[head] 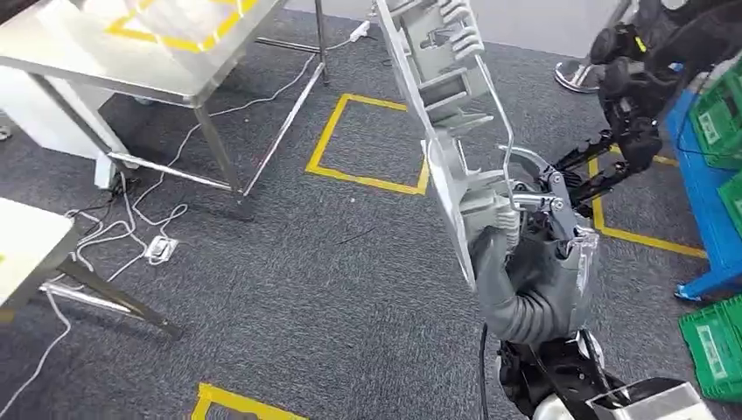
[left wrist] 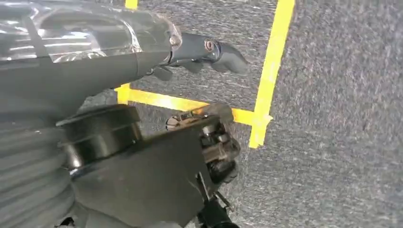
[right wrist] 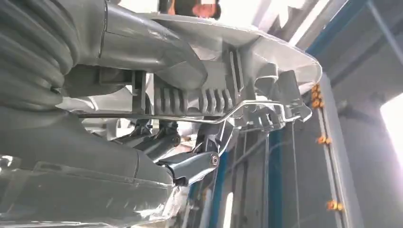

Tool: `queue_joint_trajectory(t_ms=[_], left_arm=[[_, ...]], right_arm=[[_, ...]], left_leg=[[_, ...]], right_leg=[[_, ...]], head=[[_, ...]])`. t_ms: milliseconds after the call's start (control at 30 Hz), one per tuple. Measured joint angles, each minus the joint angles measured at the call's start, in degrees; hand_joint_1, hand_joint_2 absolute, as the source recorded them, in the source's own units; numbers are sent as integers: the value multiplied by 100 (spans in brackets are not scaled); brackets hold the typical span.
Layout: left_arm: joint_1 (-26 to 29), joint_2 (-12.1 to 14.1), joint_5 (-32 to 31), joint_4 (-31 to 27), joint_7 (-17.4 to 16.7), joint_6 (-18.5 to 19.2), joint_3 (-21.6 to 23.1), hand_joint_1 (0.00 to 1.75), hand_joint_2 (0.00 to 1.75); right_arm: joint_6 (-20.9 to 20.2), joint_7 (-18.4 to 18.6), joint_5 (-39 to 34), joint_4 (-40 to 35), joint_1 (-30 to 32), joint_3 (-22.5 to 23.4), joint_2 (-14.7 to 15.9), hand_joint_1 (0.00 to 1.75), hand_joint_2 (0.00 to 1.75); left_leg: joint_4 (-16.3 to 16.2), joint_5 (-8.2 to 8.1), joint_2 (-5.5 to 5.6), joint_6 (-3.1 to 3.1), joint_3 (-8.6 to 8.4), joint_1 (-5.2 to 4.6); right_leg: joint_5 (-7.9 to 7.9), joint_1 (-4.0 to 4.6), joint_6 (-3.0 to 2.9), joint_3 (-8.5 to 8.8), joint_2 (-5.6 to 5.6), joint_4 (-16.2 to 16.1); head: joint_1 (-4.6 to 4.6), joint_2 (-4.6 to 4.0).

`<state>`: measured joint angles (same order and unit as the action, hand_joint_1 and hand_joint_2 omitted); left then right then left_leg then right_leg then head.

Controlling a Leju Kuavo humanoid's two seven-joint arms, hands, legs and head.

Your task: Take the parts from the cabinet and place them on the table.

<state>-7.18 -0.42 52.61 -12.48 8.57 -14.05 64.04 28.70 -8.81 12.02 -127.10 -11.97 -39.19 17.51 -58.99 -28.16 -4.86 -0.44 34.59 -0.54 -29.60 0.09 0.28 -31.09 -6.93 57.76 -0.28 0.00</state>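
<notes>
**Carrying the part to the table**

The right hand (head: pixel 516 229), right of centre in the head view, grips a long grey ribbed part (head: pixel 437 96) at its lower end, thumb on one face and fingers wrapped behind by the wire bail. The part stands nearly upright, leaning toward the top of the frame, with most of its length above the grip. In the right wrist view the thumb (right wrist: pixel 161 52) presses flat on the part (right wrist: pixel 247 71), and the dark fingers (right wrist: pixel 190 164) curl in under the wire.

The left hand (left wrist: pixel 209 50) hangs over the carpet near the yellow tape (left wrist: pixel 271 71); its fingers lie loosely extended and hold nothing.

The step in hand looks like transport: the part is out of the cabinet and not yet down. The steel table (head: pixel 131 52) sits at the upper left of the head view, well apart from the part.

To do it well, keep the grip firm, since the top-heavy part could pivot in the hand. Turn toward the table slowly, clear its edge and legs, then lay the part flat before letting go.
</notes>
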Motion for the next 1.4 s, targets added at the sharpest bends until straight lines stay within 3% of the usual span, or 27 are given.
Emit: queue_joint_trajectory(t_ms=[33, 67, 100, 133, 200, 233, 267, 333, 367, 433, 567, 600, 633, 700, 767, 833, 867, 900, 933, 1000, 1067, 1133, 1167, 1233, 1300, 1367, 1400], left_arm=[[4, 2, 0, 0, 0, 0, 0, 0, 175], [4, 5, 0, 0, 0, 0, 0, 0, 175], [-3, 4, 0, 0, 0, -2, 0, 0, 175], [-11, 2, 4, 0, 0, -2, 0, 0, 175], [-16, -9, 4, 0, 0, -2, 0, 0, 175], [-8, -9, 4, 0, 2, 0, 0, 0, 175], [-2, -9, 2, 0, 18, 0, 0, 0, 175], [-1, -9, -7, 0, 37, -2, 0, 0, 175], [-1, -11, -11, 0, 44, -2, 0, 0, 175], [-15, -24, -13, 0, 46, 0, 0, 0, 175], [26, -37, -15, 0, 42, 0, -2, 0, 175], [27, -37, -15, 0, 42, 0, -2, 0, 175], [11, -35, -15, 0, 42, 0, -2, 0, 175], [-2, -39, -15, 0, 42, 0, -2, 0, 175], [11, -44, -15, 0, 42, 0, -2, 0, 175], [13, -35, -15, 2, 42, 0, -2, 0, 175], [13, -33, -15, 0, 37, 0, -2, 0, 175], [9, -33, -15, 0, 31, 0, -2, 0, 175], [-9, -46, -13, 0, 22, 0, -2, 0, 175], [-7, -55, -11, 0, 2, 18, -2, 0, 175], [-9, -46, -13, 0, -96, 59, -2, 0, 175], [-19, -18, -48, 2, -203, 103, -2, 0, 175], [-28, -7, -63, 2, -236, 114, -2, 0, 175], [-33, 28, -79, 2, -229, 118, -2, 0, 175], [-25, 68, -81, 2, -219, 118, -2, 0, 175], [-24, 107, -81, 2, -212, 118, -2, 0, 175], [-24, 120, -81, 2, -208, 118, -2, 0, 175]], right_arm=[[0, 0, 0, 0, -1, 2, 0, 175, 175], [2, 0, 0, 0, -3, 6, 0, 175, 175], [4, 0, 0, 0, 5, 9, 0, 175, 175], [7, 0, 0, -2, 6, 9, 0, 175, 175], [7, 0, 0, 0, 11, 7, 0, 175, 175], [7, 0, 0, 0, 14, 7, 0, 175, 175], [7, 0, 15, 4, 14, 4, 2, 175, 175], [4, 0, 50, 11, -5, 4, 0, 175, 175], [4, 0, 59, 18, -18, 4, 0, 175, 175], [4, 0, 70, 24, -22, 7, 0, 175, 175], [11, 0, 83, 33, -37, 7, 0, 175, 175], [13, 0, 83, 37, -44, 2, -4, 175, 175], [15, 0, 87, 33, -31, 2, -2, 175, 175], [26, 0, 94, 44, -26, 7, -2, 175, 175], [28, 0, 101, 57, -26, 7, -2, 175, 175], [28, 0, 101, 70, -26, 4, -2, 175, 175], [28, 0, 96, 81, -26, 0, -2, 175, 175], [28, 0, 53, 85, -25, -2, -2, 175, 175], [26, -15, 11, 85, -12, 2, -2, 175, 175], [-68, -96, -158, 125, -15, -11, -15, 175, 175], [-179, -242, -301, 247, -36, -33, -98, 175, 175], [-197, -424, -350, 404, -57, -83, -214, 175, 175], [-195, -499, -358, 488, -58, -120, -271, 175, 175], [-170, -603, -367, 680, -54, -190, -370, 175, 175], [-162, -634, -380, 815, -52, -245, -431, 175, 175], [-157, -643, -383, 896, -53, -282, -481, 175, 175], [-151, -643, -387, 922, -55, -297, -500, 175, 175]], left_leg=[[16, 22, 106, 44, 14, -3], [46, 57, 193, 95, -10, 42], [45, 67, 276, 115, -3, 47], [45, 77, 351, 147, 0, 47], [41, 84, 536, 171, 5, 41], [40, 88, 629, 176, 3, 35], [39, 89, 726, 176, -2, 34], [32, 91, 896, 173, -28, 34], [32, 89, 964, 168, -51, 37], [9, 95, 1091, 121, -4, 27], [33, 150, 1245, -24, 109, 66], [-78, 35, 725, -32, 160, 10], [-372, -175, 495, -61, 307, 22], [-1241, -584, 459, -106, 728, 71], [-1624, -632, 466, -157, 917, 110], [-1062, -235, 415, -190, 610, 147], [-581, -13, 268, -194, 333, 153], [-147, 97, -111, -194, 77, 144], [-27, 28, -243, -166, 32, 62], [-45, 31, -74, -41, 65, 57], [-32, 63, 102, 42, 80, 48], [-25, 92, 263, 113, 88, 67], [-25, 100, 344, 141, 90, 61], [-27, 110, 530, 181, 90, 28], [-28, 114, 715, 188, 81, 1], [-29, 116, 879, 189, 56, -12], [-28, 117, 948, 187, 44, -10]], right_leg=[[-17, -8, 34, 19, -100, -2], [-99, -36, 78, 12, -46, 46], [-255, -62, 101, -30, 301, 231], [-478, -69, 108, -171, 498, 588], [-884, -65, 125, -571, 646, 1501], [-935, -63, 125, -708, 664, 1779], [-834, -62, 113, -721, 672, 1764], [-320, -63, 72, -460, 723, 1088], [-33, -64, 46, -260, 828, 598], [104, -89, -12, -84, 1203, 134], [102, -94, -96, -35, 946, -71], [126, -80, -117, -9, 872, -106], [132, -64, -139, -8, 802, -119], [126, -54, -143, -9, 628, -118], [120, -55, -146, -8, 465, -116], [95, -62, -110, -1, 323, -105], [75, -65, -79, 13, 266, -91], [44, -50, -35, 33, 217, -64], [-5, -3, 16, 23, 176, -11], [-19, -10, 41, 69, 30, -21], [-46, -43, 95, 96, -123, -27], [-330, -97, 144, -17, 380, 276], [-568, -96, 138, -197, 539, 708], [-896, -95, 128, -611, 650, 1600], [-718, -93, 76, -686, 673, 1643], [-171, -75, -16, -387, 763, 858], [92, -48, -67, -198, 926, 369]], head=[[-15, 0], [-18, 0], [9, 0], [51, 0], [107, 0], [127, 0], [131, 0], [155, 0], [177, 0], [197, 0], [219, 0], [201, 0], [129, 0], [94, 0], [55, 0], [9, 0], [-15, 0], [-43, 0], [-83, 0], [15, 0], [7, 0], [39, 0], [79, 0], [140, 0], [162, 0], [205, 0], [223, 0]])
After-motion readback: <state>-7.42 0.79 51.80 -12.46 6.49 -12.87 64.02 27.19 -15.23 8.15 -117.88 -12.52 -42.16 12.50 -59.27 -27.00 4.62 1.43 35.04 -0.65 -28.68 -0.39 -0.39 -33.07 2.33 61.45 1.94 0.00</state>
